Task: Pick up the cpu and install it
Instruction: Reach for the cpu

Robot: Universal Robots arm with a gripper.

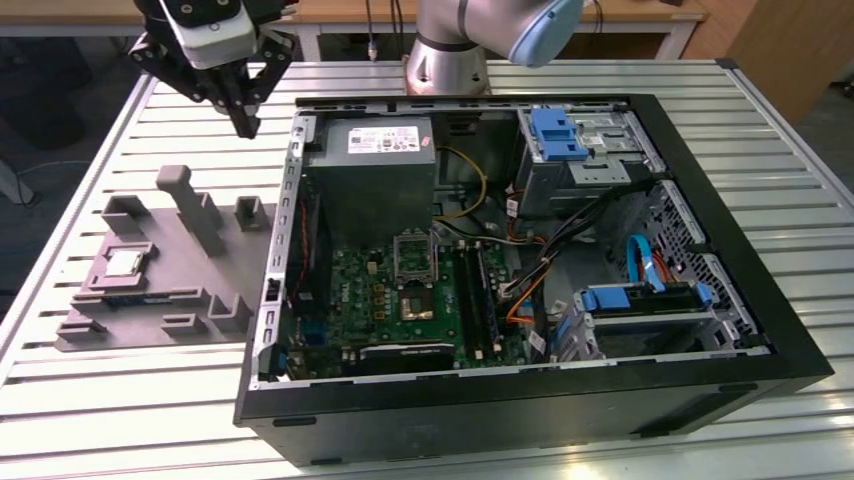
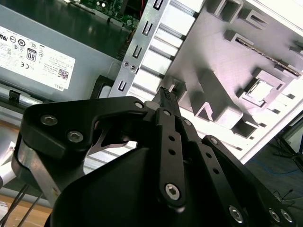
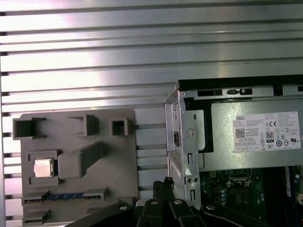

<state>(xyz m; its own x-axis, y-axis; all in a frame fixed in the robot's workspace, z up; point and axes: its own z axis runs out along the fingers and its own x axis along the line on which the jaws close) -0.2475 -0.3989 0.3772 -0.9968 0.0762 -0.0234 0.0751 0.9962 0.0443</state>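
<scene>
Pincer [image 1: 247, 125] hangs over bare table [image 1: 187, 150] slats, open air all round it. Straight above the cpu [image 1: 124, 263] there's room, but a tall grey post [image 1: 198, 210] rises just beside it, and the computer case [image 1: 296, 170] wall flanks the exterior view's right.

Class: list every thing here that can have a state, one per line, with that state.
cpu, lying flat in a recess of the grey holder, not gripped.
gripper, shut, empty, above the table.
computer case, on its side, side panel off.
grey holder, flat on the table.
</scene>
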